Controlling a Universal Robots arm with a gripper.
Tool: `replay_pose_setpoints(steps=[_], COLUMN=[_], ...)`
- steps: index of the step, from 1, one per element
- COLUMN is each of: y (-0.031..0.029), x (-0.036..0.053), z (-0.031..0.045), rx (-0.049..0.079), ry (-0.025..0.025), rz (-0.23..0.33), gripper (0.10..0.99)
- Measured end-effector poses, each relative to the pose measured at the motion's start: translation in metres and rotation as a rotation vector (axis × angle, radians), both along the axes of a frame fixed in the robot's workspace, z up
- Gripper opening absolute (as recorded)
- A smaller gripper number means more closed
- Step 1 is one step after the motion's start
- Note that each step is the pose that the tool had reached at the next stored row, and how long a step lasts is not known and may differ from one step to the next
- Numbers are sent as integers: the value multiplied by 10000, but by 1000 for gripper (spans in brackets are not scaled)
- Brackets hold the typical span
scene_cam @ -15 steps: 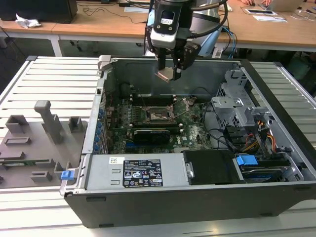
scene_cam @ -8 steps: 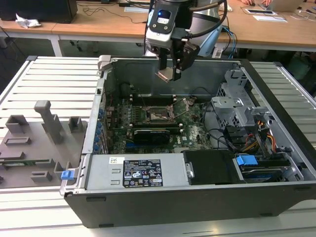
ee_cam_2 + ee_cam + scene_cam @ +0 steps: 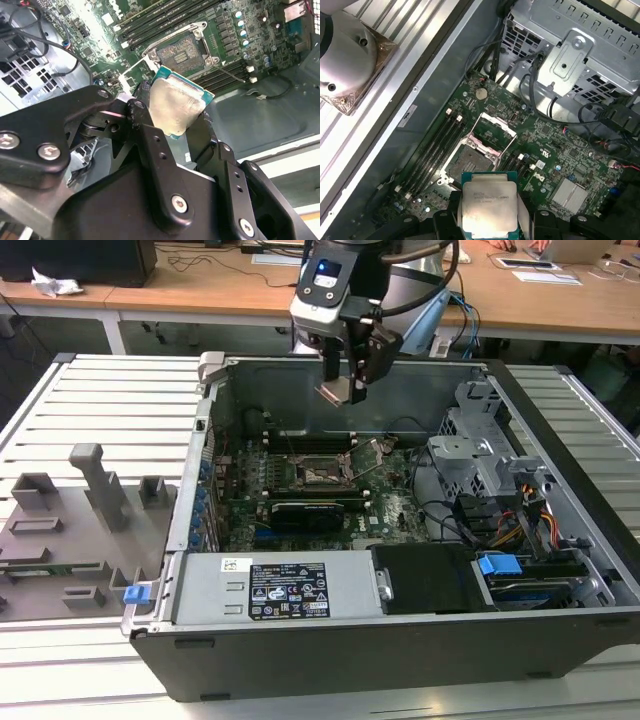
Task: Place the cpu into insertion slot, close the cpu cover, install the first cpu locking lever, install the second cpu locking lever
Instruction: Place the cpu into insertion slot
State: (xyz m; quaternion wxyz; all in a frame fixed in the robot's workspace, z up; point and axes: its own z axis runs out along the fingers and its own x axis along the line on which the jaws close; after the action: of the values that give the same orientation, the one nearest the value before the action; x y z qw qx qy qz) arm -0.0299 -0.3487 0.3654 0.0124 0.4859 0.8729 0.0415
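**CPU gripped, held over the open socket**

Reference: the insertion slot (image 3: 318, 473). It is seated on a green board (image 3: 395, 510) inside an open dark computer case (image 3: 330, 650). The case is laid on a white slatted metal table (image 3: 110, 390).

Well away from the slot, toward the exterior view's left, a grey fixture tray (image 3: 60, 540) with upright blocks is set on the slats. Beyond the slot, behind the case, wooden desks (image 3: 200, 295) carrying papers and cables are seen.

The slot is left uncovered, and its dark centre and metal rim are exposed in both wrist views. The cpu cover (image 3: 492, 131) is swung up off the slot and stands tilted at one of its edges.

The cpu (image 3: 489, 210) is held above the slot, apart from it and not seated. The gripper (image 3: 348, 390) is closed on it, with black fingers (image 3: 150, 145) pressed against two opposite edges.

Chip appearance:
- A flat square with a pale silver-grey metal lid, bordered by a narrow green rim.
- Small print is seen on the lid in the first wrist view.
- In the second wrist view the face looks dull and smeared.
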Motion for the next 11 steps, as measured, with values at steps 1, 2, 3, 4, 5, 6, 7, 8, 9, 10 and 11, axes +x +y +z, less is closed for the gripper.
replay_pose_setpoints(steps=[1,2,3,4,5,6,7,8,9,10,11], y=[0,0,0,0,0,0,0,0,0,0,0], x=[0,0,0,0,0,0,0,0,0,0,0], z=[0,0,-1,-1,-1,-1,-1,-1,-2,-2,-2], rx=[0,0,1,0,0,0,0,0,0,0,0], ry=[0,0,0,0,0,0,-1,0,0,0,0], rz=[-85,-194,-326,-490,-564,-640,-790,-911,-1045,-1114,-1184], gripper=[529,529,529,529,529,529,529,529,529,529,529])
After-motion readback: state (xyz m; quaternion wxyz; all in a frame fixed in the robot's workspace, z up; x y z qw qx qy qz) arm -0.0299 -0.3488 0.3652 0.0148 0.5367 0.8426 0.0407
